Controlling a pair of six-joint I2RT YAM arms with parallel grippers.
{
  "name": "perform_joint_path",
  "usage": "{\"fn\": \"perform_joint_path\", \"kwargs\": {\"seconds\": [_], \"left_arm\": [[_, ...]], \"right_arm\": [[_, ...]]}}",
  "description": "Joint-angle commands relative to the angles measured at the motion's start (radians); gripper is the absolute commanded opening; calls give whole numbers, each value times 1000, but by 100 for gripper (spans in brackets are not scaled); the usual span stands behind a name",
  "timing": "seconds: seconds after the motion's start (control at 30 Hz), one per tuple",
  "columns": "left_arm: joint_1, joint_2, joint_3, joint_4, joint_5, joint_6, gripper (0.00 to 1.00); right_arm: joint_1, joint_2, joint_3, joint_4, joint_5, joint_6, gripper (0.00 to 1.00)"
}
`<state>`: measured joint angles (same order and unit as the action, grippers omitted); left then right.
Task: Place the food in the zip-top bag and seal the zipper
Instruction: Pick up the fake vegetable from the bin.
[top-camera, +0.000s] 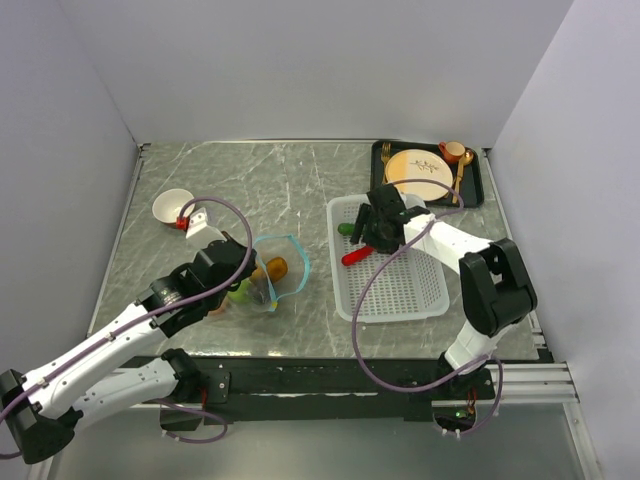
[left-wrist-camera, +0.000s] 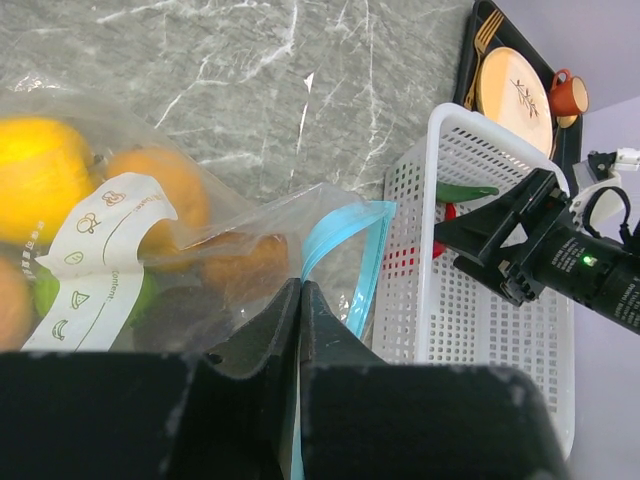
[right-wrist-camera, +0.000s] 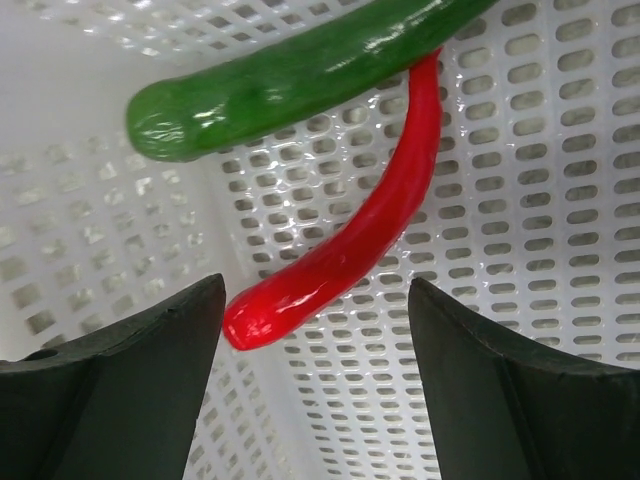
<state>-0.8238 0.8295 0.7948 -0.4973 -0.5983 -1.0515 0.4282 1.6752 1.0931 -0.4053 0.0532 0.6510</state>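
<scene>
The clear zip-top bag lies left of centre with its light blue zipper standing open in a loop. Inside it are a yellow round, an orange round and other food pieces. My left gripper is shut on the bag's zipper edge. My right gripper hangs open inside the white basket, its fingers on either side of the tip of the long red pepper. The green pepper lies just beyond, crossing the red one.
A black tray at the back right holds a tan plate, an orange cup and gold cutlery. A small white bowl sits at the left. Grey walls close in on three sides.
</scene>
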Motion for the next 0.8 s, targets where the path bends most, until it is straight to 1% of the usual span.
{"fn": "perform_joint_path", "kwargs": {"seconds": [0.0, 0.07, 0.17, 0.67, 0.77], "left_arm": [[5, 19, 34, 20, 2, 16, 7], [5, 31, 40, 23, 8, 21, 7], [5, 42, 41, 29, 15, 24, 7], [5, 45, 38, 32, 17, 30, 7], [5, 39, 34, 29, 14, 27, 7]], "right_arm": [[-6, 23, 22, 10, 33, 13, 80], [-6, 35, 22, 13, 31, 10, 80], [-6, 55, 27, 10, 30, 1, 76], [-9, 67, 45, -35, 66, -99, 47], [-9, 54, 50, -53, 91, -139, 43]]}}
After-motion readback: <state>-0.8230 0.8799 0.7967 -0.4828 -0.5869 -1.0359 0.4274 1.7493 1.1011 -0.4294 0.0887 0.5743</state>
